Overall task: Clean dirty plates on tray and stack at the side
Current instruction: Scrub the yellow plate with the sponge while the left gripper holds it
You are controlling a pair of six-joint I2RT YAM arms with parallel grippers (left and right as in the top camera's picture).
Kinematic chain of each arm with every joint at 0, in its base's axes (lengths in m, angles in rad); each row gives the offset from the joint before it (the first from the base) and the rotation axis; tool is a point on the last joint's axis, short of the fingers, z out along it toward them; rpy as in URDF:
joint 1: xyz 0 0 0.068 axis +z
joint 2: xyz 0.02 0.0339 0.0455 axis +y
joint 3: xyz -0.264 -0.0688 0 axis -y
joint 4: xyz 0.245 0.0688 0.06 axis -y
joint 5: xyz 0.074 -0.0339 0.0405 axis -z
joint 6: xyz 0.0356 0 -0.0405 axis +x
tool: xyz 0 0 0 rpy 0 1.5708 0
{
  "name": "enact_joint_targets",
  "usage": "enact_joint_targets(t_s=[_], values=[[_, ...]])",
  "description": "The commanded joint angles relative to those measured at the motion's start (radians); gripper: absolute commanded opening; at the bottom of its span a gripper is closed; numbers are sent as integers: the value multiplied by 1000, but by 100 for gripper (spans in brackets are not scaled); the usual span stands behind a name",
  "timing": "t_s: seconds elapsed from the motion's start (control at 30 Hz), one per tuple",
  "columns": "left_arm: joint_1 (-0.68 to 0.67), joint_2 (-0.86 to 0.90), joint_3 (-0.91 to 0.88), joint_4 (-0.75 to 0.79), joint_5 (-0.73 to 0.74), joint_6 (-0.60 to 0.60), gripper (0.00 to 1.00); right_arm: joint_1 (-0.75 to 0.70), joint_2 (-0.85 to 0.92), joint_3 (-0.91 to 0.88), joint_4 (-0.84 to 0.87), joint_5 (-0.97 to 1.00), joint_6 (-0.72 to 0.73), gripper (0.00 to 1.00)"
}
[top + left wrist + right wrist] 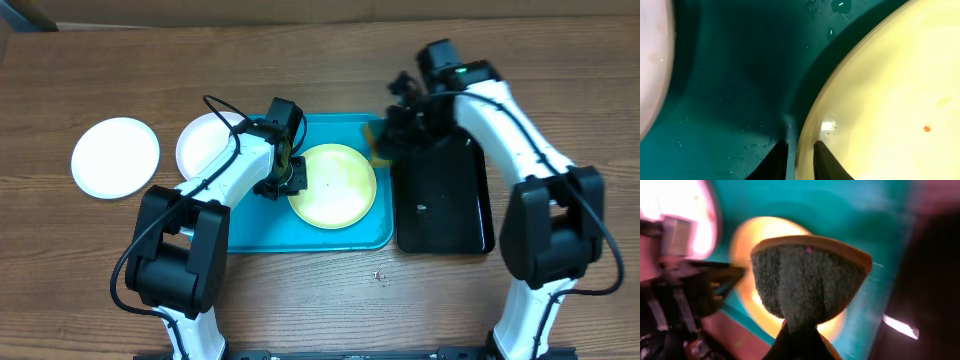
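Round pale plate [335, 188], coarse green sponge [800, 277] — folded

Overhead evenly lit and sharp; right wrist blurred, pink-tinted; tray [740, 75] dim.

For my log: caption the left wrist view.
Left fingers straddle yellow-green plate's rim on the teal tray.

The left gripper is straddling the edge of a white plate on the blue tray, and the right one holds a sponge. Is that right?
Almost. That plate is pale yellow-green, not white; the left wrist view shows the left gripper straddling its rim. It is on the blue tray, and the right gripper holds a sponge.
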Motion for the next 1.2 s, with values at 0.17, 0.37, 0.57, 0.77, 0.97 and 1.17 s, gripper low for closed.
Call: enact_joint_targets(t_s=[0.17,0.37,0.57,0.77,0.97,1.17], values=[[-1,13,1,1,-4,9,4,-76,-40,15,-60,-47,-49,4],[-1,13,1,2,-4,8,4,11,-40,-51,18,-292,-86,4],[-1,13,1,1,-4,9,4,126,-40,-193,227,-365,-23,4],[-1,13,1,4,-4,9,4,237,-40,-347,536,-372,51,4],[-2,13,1,4,-3,9,4,278,-40,-427,713,-239,153,4],[-1,13,1,5,-3,9,4,280,-40,-436,732,-132,152,4]])
